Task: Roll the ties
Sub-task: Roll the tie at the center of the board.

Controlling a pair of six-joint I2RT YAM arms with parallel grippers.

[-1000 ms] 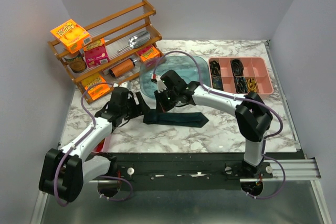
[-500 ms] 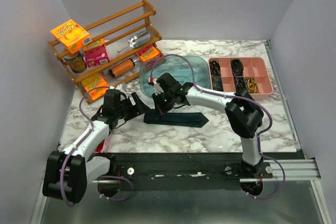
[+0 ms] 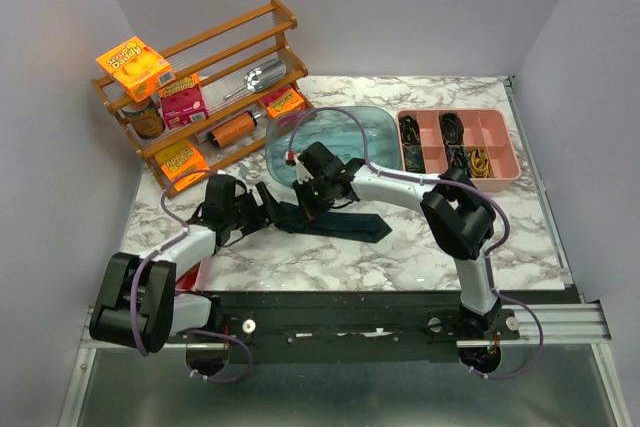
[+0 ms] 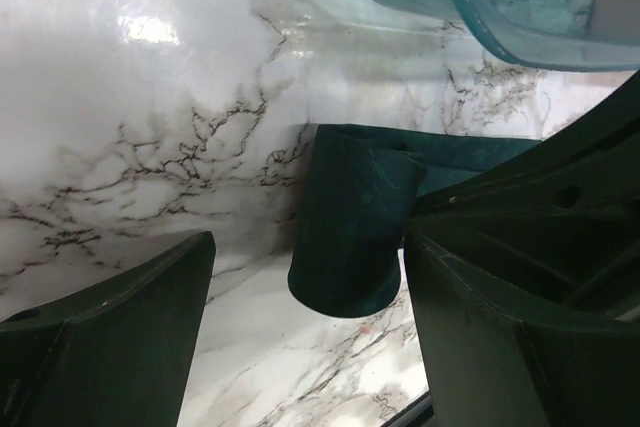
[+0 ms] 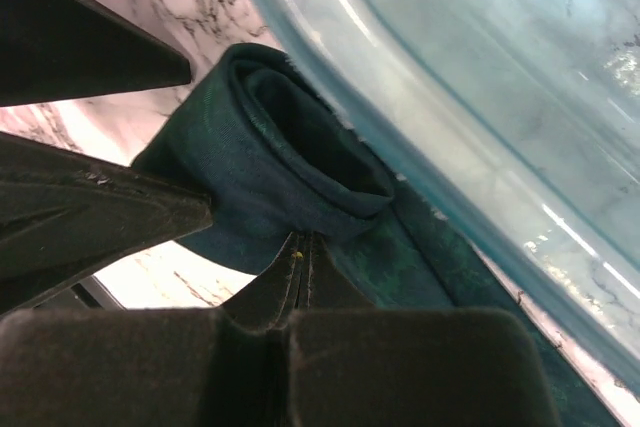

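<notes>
The dark teal tie (image 3: 350, 225) lies on the marble table in front of the blue tub (image 3: 375, 132). Its left end is wound into a short roll (image 4: 350, 227), while the broad pointed end lies flat to the right. My left gripper (image 3: 275, 209) is open, with its jaws either side of the roll (image 4: 308, 247) and not touching it. My right gripper (image 3: 305, 202) is shut, and its tips (image 5: 300, 252) pinch the tie fabric right at the roll (image 5: 260, 157). The roll lies clear of the tub.
A wooden rack (image 3: 200, 77) with boxes, jars and a scoop stands at the back left. A pink compartment tray (image 3: 505, 172) holding dark cables sits at the back right. The left gripper's fingers (image 5: 90, 217) show close beside the roll in the right wrist view.
My left gripper has moved down to the tie's rolled end. My right gripper has moved down to the tie, and the roll has stayed about where it was.
</notes>
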